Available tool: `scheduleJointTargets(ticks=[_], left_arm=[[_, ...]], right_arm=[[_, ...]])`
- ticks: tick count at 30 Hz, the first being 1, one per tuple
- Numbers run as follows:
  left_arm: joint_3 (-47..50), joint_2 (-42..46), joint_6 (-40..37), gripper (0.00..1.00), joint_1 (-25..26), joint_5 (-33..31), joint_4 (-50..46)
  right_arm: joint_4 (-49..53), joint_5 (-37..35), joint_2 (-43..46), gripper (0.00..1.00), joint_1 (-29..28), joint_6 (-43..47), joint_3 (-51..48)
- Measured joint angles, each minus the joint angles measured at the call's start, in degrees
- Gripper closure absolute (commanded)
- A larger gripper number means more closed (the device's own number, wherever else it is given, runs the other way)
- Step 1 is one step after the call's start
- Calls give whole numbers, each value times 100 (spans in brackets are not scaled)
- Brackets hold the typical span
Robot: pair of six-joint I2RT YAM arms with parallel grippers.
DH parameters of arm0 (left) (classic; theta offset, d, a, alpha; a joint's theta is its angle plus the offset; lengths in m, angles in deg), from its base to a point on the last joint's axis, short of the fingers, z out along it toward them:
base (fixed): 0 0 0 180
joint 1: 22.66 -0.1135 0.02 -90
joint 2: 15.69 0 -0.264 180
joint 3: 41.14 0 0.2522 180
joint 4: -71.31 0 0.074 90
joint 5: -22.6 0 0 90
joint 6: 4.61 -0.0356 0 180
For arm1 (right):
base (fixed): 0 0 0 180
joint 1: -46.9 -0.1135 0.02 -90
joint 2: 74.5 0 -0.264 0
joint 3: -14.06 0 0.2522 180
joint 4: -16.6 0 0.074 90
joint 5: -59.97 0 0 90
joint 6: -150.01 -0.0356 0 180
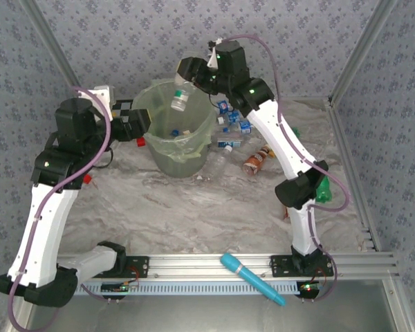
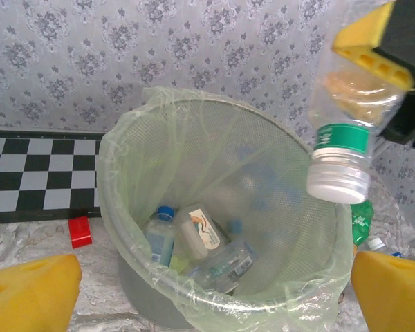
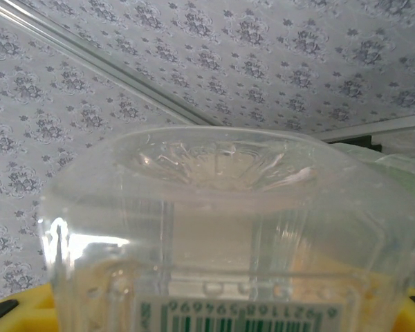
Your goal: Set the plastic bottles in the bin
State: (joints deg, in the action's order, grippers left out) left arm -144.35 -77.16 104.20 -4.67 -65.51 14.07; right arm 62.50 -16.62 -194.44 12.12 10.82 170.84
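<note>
- Fingers of your right gripper [image 1: 194, 77] are closed on the base end of a clear bottle [image 1: 180, 97] with a green label and a white cap.
- Its long axis hangs nearly upright, tipped a little, with the cap pointing down into the bin [image 1: 183, 155].
- What the coming move turns on: the bottle lies below the fingers and over the far part of the liner-covered opening, inside the rim as the top view shows it. I judge that simply letting go would drop it in.
- Your left gripper [image 1: 133, 119] stands wide apart, holding nothing, just beside the bin's left rim.
- A few dropped bottles [image 2: 194, 242] lie at the bottom of the bin.
- The remaining bottles [image 1: 238, 131] lie on the table right of the bin, nearer your right arm.
</note>
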Motion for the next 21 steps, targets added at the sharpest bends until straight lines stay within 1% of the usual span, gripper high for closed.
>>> scheduleJointTargets(ticks=[6, 11, 13, 15, 16, 21], left_arm=[[4, 142, 39, 0, -2, -31, -26], [37, 243, 37, 0, -2, -107, -116], [37, 256, 37, 0, -2, -122, -175], [37, 256, 37, 0, -2, -129, -179], [39, 254, 37, 0, -2, -129, -181], [39, 256, 37, 0, -2, -129, -181]], right_arm=[[0, 0, -310, 47, -74, -146, 157], [4, -7, -382, 43, -85, -210, 157], [26, -4, -385, 28, -90, -243, 157], [44, -7, -385, 17, -107, -262, 168], [52, -4, -385, 1, -120, -267, 168], [98, -13, -382, 0, -168, -225, 177]])
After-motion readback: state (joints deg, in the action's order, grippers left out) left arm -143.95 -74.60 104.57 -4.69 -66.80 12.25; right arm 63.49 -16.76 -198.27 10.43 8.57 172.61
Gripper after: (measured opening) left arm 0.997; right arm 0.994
